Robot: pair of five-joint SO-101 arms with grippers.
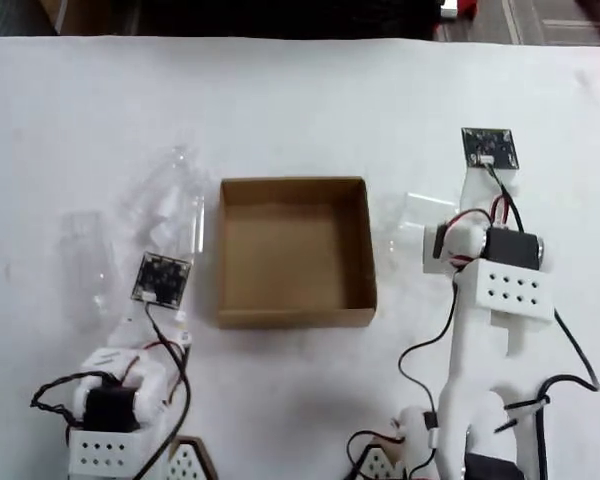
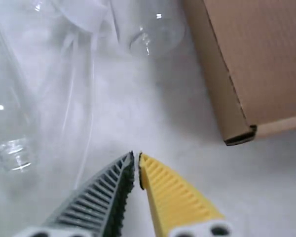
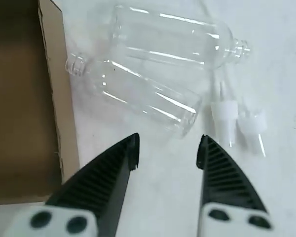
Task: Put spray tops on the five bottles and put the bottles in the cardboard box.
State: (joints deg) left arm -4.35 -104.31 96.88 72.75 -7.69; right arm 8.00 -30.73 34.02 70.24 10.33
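Note:
The open cardboard box sits mid-table. Left of it lie several clear bottles without tops; the left wrist view shows one bottle's base close to the box's outer wall and another bottle farther off. My left gripper is shut and holds nothing, hanging over bare table beside the box corner. Right of the box lie two clear bottles side by side, with two white spray tops beside them. My right gripper is open just short of the nearer bottle's base.
The box wall stands close beside the right gripper's dark finger. Both arm bases and their cables crowd the table's front edge. The white table stretches behind the box to the far edge.

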